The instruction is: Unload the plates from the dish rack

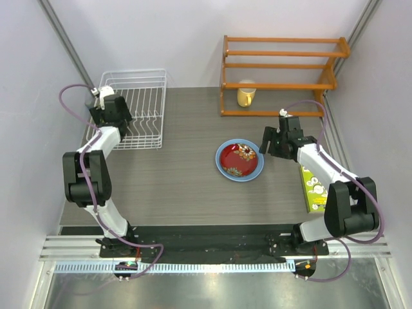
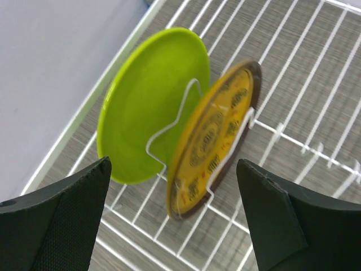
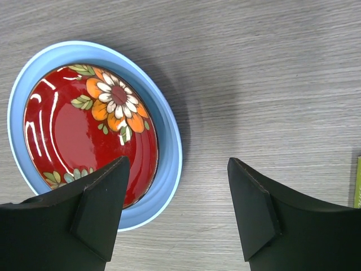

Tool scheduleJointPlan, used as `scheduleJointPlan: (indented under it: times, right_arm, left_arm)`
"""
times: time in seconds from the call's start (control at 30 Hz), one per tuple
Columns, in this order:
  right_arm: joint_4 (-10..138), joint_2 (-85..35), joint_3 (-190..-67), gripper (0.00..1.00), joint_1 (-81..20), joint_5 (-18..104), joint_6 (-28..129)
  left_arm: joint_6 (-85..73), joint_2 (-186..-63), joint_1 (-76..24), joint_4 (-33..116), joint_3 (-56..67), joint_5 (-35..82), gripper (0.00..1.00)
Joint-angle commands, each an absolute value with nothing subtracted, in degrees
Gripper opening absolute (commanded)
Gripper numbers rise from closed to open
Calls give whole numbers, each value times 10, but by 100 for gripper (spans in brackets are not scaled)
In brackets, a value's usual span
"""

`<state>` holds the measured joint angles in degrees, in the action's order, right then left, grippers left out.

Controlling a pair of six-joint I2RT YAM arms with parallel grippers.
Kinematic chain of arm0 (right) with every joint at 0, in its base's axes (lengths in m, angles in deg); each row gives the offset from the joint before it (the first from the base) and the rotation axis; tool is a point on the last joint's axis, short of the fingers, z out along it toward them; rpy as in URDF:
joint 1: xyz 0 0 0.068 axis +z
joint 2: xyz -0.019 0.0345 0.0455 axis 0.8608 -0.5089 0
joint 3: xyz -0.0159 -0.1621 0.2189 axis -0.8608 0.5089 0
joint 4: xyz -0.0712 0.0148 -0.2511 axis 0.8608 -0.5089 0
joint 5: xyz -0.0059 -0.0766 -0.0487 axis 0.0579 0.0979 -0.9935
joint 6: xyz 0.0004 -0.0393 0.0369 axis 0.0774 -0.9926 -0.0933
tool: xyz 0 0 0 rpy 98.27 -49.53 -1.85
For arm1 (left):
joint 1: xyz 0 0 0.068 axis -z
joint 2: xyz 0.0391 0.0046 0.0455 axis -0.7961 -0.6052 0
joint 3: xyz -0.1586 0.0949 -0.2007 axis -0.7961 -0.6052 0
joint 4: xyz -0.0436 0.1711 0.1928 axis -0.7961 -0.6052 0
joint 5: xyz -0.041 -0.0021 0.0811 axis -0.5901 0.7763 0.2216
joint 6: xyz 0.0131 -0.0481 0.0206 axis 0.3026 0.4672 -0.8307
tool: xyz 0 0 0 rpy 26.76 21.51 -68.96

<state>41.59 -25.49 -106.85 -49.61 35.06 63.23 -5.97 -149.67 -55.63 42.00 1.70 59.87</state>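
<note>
Two plates stand on edge in the dish rack (image 1: 147, 96) at the far left corner of the worktop (image 1: 180, 187): a lime green plate (image 2: 149, 107) and a yellow-orange plate (image 2: 211, 141), leaning between thin wire dividers. They look stiff, glossy and probably slippery. They seem light but breakable, so the upper rim is likely the safest hold, lifted straight up clear of the wires. Two more plates lie near the middle of the worktop, a red flowered plate (image 3: 84, 130) nested in a larger light blue plate (image 3: 169, 149). That makes four plates and one rack. The left tool (image 2: 174, 164) hovers above the racked pair with jaws apart and nothing held. The right tool (image 3: 177, 164) hangs just beside the stacked pair, jaws likewise apart. Further out are one mug (image 1: 245, 96) on one shelf (image 1: 283, 64) at the far edge and one green box (image 1: 313, 188) at the right edge.
</note>
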Motion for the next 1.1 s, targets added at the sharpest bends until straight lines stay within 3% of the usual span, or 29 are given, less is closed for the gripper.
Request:
scheduleJointPlan:
  times: [0.0, 0.1, 0.4, 0.47, 0.6, 0.87, 1.07]
  right_arm:
    - [434, -269, -1083, 76, -493, 363, 621]
    - [437, -278, -1083, 75, -493, 365, 621]
    - [441, -281, -1081, 75, -493, 370, 620]
    - [441, -279, -1079, 75, -493, 370, 620]
    - [441, -273, -1075, 75, -493, 368, 618]
    - [441, -264, -1071, 75, -493, 365, 617]
    - [438, -256, -1071, 75, -493, 364, 619]
  left_arm:
    - [-53, -1513, -574, 450, 59, 587, 89]
    - [-54, -1525, -578, 447, 67, 582, 77]
    - [-49, -1528, -579, 440, 70, 579, 19]
    - [-47, -1531, -578, 437, 72, 579, 16]
    - [-42, -1534, -579, 431, 74, 576, 0]
    - [-72, -1494, -576, 405, 92, 572, 0]
    - [-174, -1438, -536, 402, 95, 666, 0]
